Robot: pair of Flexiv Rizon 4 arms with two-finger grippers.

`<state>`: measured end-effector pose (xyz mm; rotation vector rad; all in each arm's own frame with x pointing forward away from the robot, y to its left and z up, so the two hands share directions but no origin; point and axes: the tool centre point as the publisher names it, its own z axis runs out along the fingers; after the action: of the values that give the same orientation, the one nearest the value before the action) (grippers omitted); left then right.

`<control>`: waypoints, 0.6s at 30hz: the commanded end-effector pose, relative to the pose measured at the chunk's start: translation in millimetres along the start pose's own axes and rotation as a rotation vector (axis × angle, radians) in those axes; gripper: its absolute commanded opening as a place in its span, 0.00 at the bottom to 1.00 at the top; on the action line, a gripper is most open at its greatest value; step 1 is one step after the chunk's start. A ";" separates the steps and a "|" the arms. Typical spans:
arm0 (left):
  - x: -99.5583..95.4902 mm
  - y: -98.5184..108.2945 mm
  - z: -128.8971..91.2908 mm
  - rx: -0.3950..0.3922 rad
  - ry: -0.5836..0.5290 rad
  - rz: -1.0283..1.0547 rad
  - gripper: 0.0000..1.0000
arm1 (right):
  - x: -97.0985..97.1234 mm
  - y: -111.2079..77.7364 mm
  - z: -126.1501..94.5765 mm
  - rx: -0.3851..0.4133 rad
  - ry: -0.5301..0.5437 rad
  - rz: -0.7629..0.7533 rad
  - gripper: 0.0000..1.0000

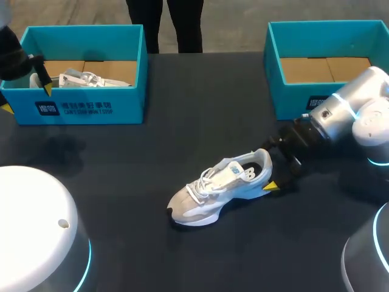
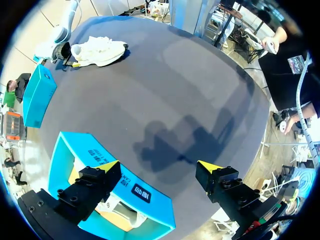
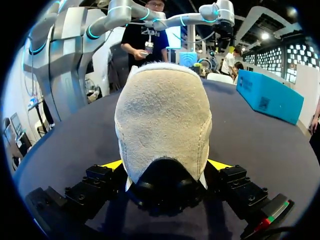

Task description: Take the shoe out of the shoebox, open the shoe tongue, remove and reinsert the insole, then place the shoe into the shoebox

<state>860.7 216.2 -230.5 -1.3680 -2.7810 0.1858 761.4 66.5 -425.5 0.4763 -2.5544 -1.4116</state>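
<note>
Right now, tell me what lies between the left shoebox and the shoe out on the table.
Only bare dark table separates the left shoebox from the shoe, plain in the head view; the left wrist view shows the same.

White and beige shoe (image 1: 222, 191) with black heel trim, teal shoebox (image 1: 82, 109) with dark print, dark grey table (image 1: 182, 121), yellow fingertips (image 1: 270, 186).

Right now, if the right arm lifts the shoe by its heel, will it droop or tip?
The shoe probably feels light: soft fabric upper, foam-like sole. Held only at the heel by the fingers, its long toe may dip downward. The suede heel likely resists slipping.
</note>
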 end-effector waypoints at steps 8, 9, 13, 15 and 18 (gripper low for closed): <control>0.7 -0.6 0.1 -0.002 -0.001 0.001 1.00 | -0.3 6.8 10.8 0.009 -0.026 0.017 1.00; 0.7 -0.6 0.1 -0.002 -0.001 0.001 1.00 | -0.4 6.4 11.6 0.010 -0.027 0.018 1.00; 0.7 -0.6 0.1 -0.002 -0.001 0.001 1.00 | -0.2 3.6 11.3 0.017 -0.042 0.035 0.47; 0.7 -0.6 0.1 -0.002 -0.001 0.001 1.00 | 0.2 2.9 9.9 0.020 -0.049 0.039 0.14; 0.7 -0.6 0.1 -0.002 -0.001 0.001 1.00 | 2.1 2.8 6.8 0.032 -0.064 0.048 0.00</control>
<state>860.7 216.2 -230.5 -1.3681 -2.7810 0.1858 759.9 73.9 -427.8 0.3872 -2.6058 -1.4023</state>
